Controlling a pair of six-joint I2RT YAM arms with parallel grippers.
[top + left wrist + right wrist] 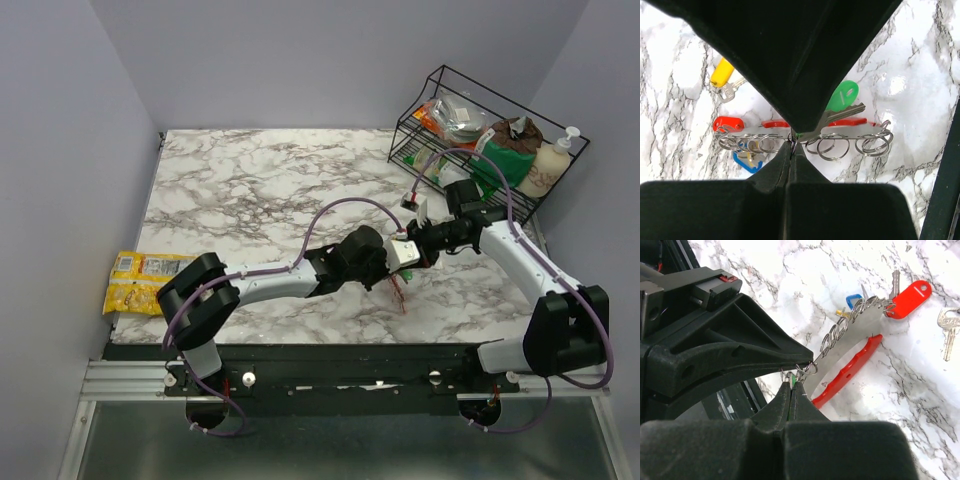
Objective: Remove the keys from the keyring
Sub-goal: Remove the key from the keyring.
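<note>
green key seen from left wrist, keyring mere red sliver overhead

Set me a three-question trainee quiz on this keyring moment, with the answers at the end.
1. True or false: the yellow key lies on the table, apart from the keyring.
2. Where is the snack packet? A) at the table's left edge, near the arms; B) in the middle of the table; C) between the two hands.
3. Short answer: are the left hand and the right hand open or shut?

Key: 1 true; 2 A; 3 both shut.
</note>
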